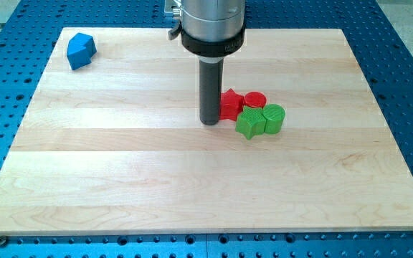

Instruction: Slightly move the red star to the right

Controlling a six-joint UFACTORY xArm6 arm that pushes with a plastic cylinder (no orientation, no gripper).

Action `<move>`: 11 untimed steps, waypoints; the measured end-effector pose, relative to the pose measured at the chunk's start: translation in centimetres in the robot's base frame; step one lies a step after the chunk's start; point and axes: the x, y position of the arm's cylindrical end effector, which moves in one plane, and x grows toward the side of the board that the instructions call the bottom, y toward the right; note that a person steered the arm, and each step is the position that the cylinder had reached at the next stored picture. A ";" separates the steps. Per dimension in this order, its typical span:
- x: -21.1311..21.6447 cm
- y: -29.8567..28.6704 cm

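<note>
The red star point(230, 104) lies a little right of the board's middle. My tip point(210, 122) stands right at its left side, touching or nearly touching it. A red cylinder point(254, 101) sits against the star's right side. A green star-like block point(249, 123) lies just below the red star, and a green cylinder point(274, 117) sits to its right. The four blocks form one tight cluster.
A blue angular block point(81, 50) lies alone near the board's top left corner. The wooden board point(120, 179) rests on a blue perforated table point(407, 57). The arm's thick grey body point(214, 25) hangs over the top centre.
</note>
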 end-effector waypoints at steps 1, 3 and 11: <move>-0.7 -2.6; -1.3 -3.5; -2.3 -1.1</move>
